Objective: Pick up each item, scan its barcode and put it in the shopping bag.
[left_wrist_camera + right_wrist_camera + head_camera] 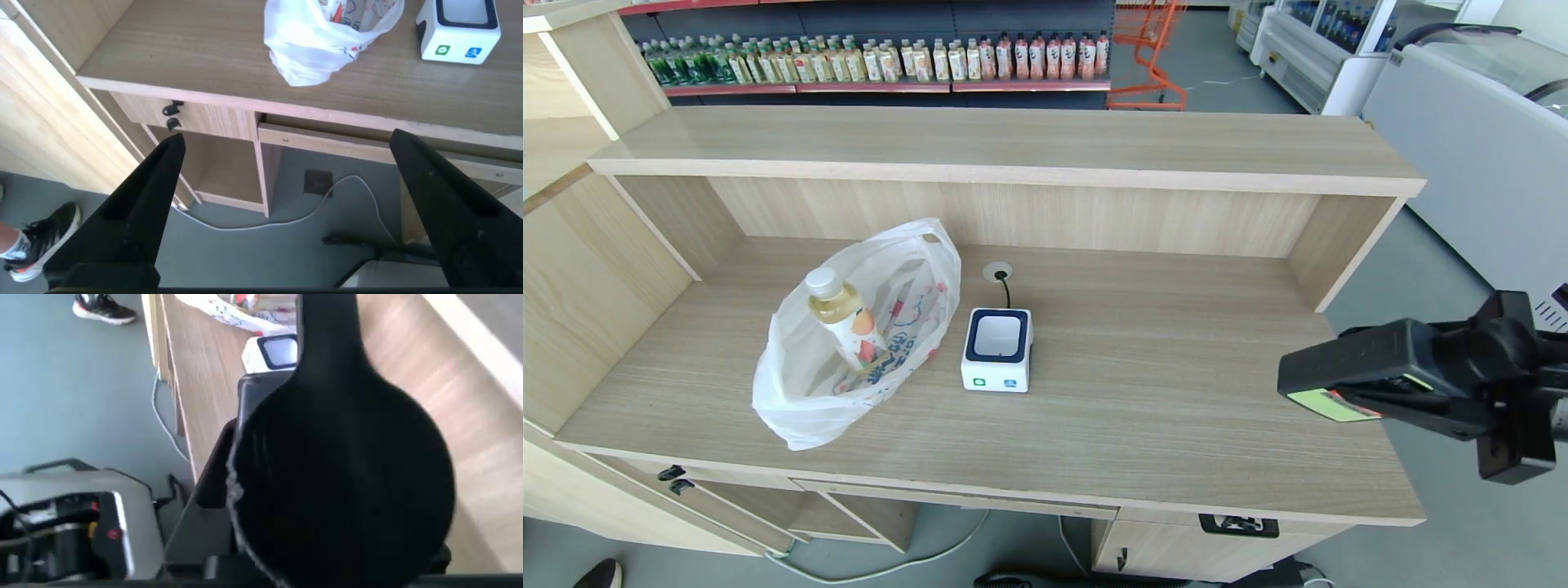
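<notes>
Crinkled plastic shopping bag (783,402) (rounded bottle (840,314) inside), woodgrain counter (1176,392)

Base of bottle (843,320) veiled by shopping bag (783,400), scanner (278,349) mostly behind right gripper (1327,392) in right wrist view

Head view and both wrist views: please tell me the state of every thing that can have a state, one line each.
shopping bag: open, lying on the counter
bottle: capped, tilted, inside the bag
scanner: window facing up, cable attached, beside the bag
left hand: open, empty, in front of the counter
right hand: at the counter's right end; partly closed
</notes>
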Controlling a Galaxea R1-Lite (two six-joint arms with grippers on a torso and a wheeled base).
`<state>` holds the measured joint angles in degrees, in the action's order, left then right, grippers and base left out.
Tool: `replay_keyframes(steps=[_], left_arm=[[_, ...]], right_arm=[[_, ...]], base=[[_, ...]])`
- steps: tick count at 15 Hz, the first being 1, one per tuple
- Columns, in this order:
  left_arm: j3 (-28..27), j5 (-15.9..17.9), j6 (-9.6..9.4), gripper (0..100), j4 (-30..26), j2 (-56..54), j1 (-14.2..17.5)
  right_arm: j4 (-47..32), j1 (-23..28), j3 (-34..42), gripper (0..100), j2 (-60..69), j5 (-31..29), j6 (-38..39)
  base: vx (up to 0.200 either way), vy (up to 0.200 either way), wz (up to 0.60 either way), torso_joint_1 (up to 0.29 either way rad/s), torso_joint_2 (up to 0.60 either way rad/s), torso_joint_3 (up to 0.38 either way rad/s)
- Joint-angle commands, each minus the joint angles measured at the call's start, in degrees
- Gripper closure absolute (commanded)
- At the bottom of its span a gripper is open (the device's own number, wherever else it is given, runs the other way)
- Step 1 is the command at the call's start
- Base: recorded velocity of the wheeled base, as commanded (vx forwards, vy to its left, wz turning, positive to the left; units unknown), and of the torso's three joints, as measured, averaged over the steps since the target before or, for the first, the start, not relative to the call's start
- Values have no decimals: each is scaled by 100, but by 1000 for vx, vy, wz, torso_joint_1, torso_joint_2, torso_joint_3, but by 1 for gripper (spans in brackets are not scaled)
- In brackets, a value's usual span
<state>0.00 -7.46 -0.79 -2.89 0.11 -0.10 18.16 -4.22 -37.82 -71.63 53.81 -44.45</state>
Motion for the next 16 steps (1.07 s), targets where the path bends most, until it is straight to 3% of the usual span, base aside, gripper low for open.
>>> replay_keyframes(steps=[1,2,3,5,8,16], left_arm=[[0,-1,0,0,-1,-2,1],[0,-1,0,0,-1,-2,1],[0,-1,0,0,-1,-2,1],[0,-1,0,0,-1,-2,1],[0,-1,0,0,-1,-2,1],[0,-1,-9,0,-1,-2,1]], right_arm=[[12,-158,-200,100,325,-1171,2748],[3,-492,-428,100,246,-1988,4664],[-6,-659,-604,100,123,-2507,6062],[-15,-686,-718,100,-88,-2797,7547],[-32,-694,-657,100,-211,-2797,8338],[-6,-932,-420,100,-202,-2806,8250]], base=[[0,0,0,0,0,0],[0,0,0,0,0,0],[0,0,0,0,0,0],[0,0,0,0,0,0],[0,0,0,0,0,0],[0,0,0,0,0,0]])
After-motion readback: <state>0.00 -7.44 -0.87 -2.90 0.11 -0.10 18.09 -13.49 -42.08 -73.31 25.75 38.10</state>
